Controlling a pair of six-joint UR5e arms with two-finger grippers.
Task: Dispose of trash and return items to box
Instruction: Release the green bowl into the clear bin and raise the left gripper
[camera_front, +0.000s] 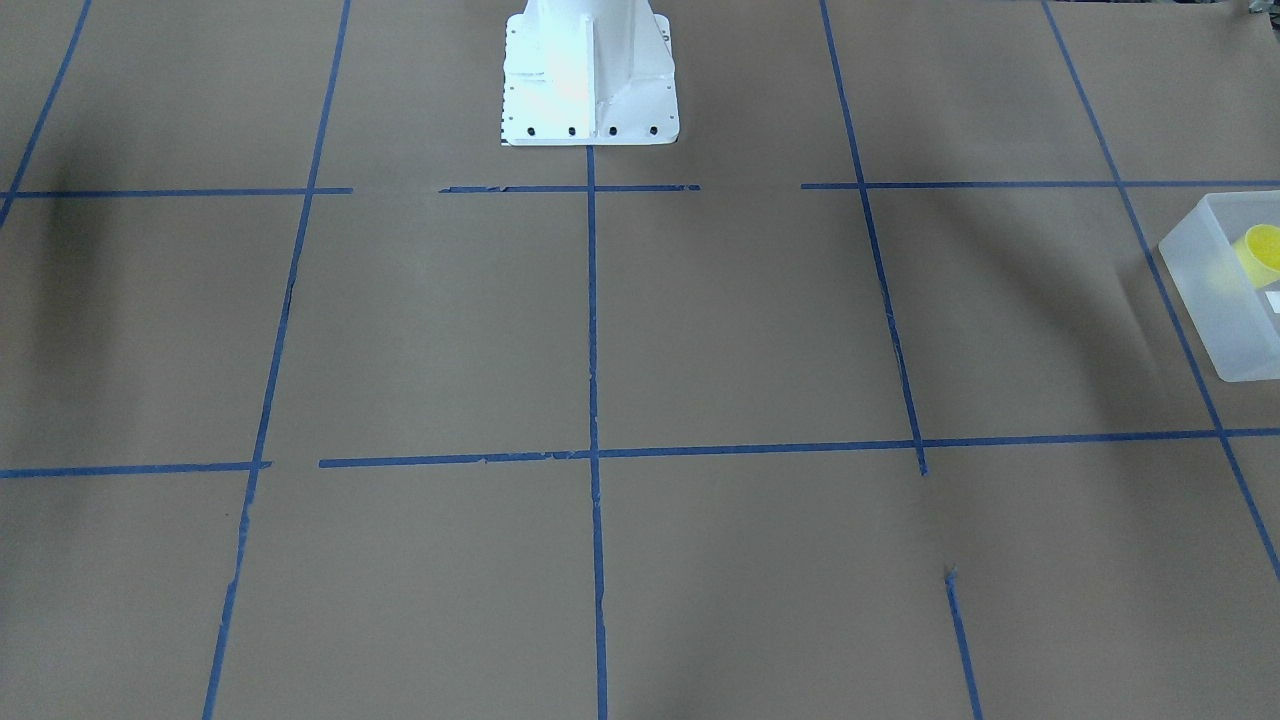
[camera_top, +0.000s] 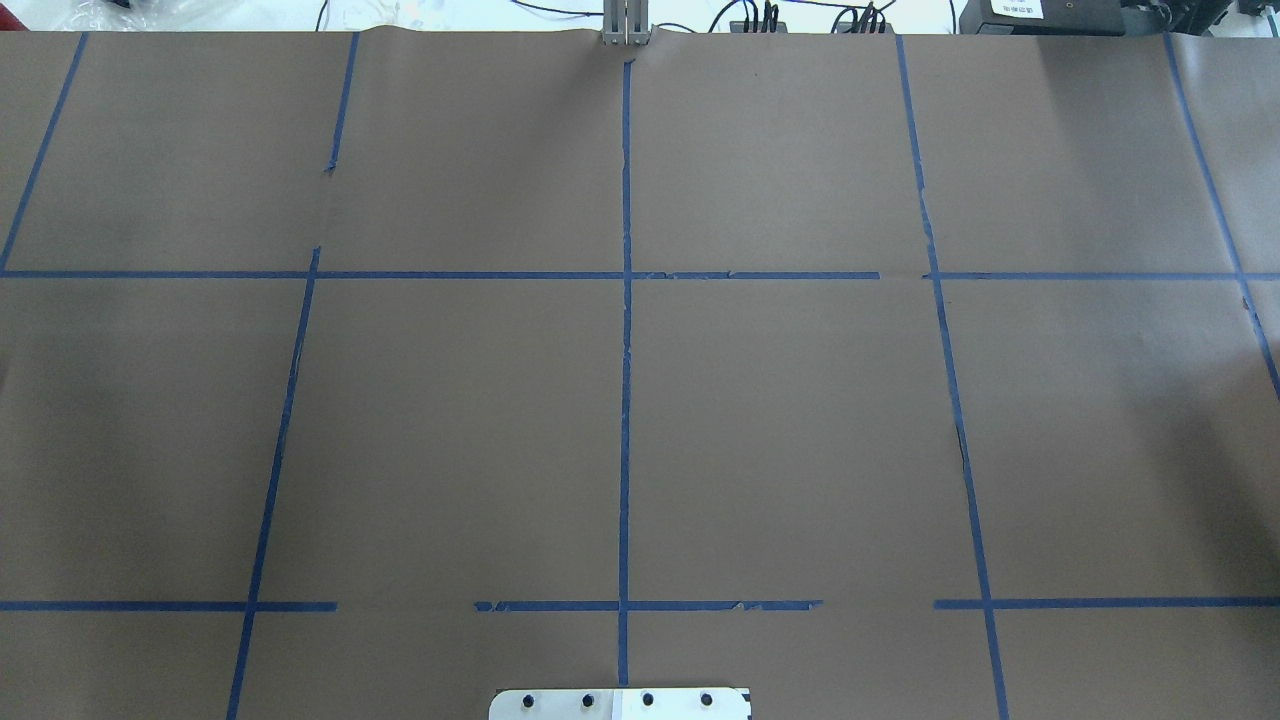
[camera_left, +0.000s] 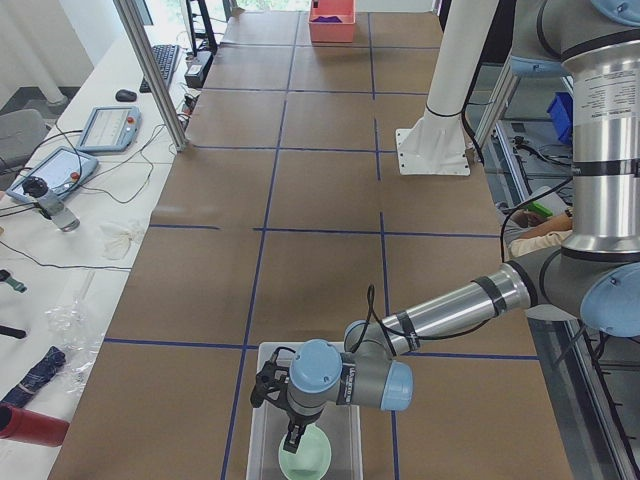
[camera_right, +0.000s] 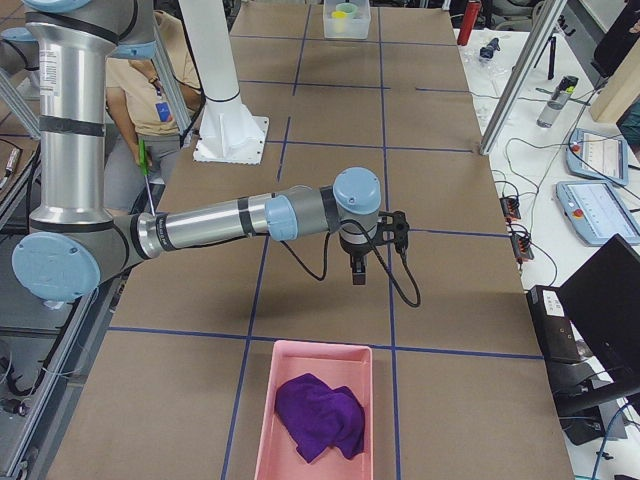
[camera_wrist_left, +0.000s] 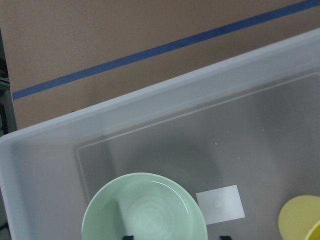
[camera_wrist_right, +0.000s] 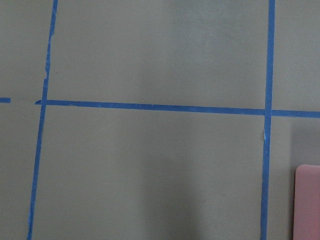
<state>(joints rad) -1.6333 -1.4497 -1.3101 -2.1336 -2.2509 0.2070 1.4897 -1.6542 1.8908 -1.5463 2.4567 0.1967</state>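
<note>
The frosted box stands at the table's end on my left; it also shows in the front view. The mint-green bowl lies upright on its floor, beside the white label. The yellow cup is in the box too, at the bowl's side. My left gripper hangs just above the bowl. Its two fingertips show far apart, so it is open and empty. My right gripper hangs over bare table near the other end. I cannot tell whether it is open or shut.
A pink tray with a purple cloth lies at the table's end on my right. The white robot base stands at the table's back middle. A person sits behind the base. Blue tape lines cross the brown table.
</note>
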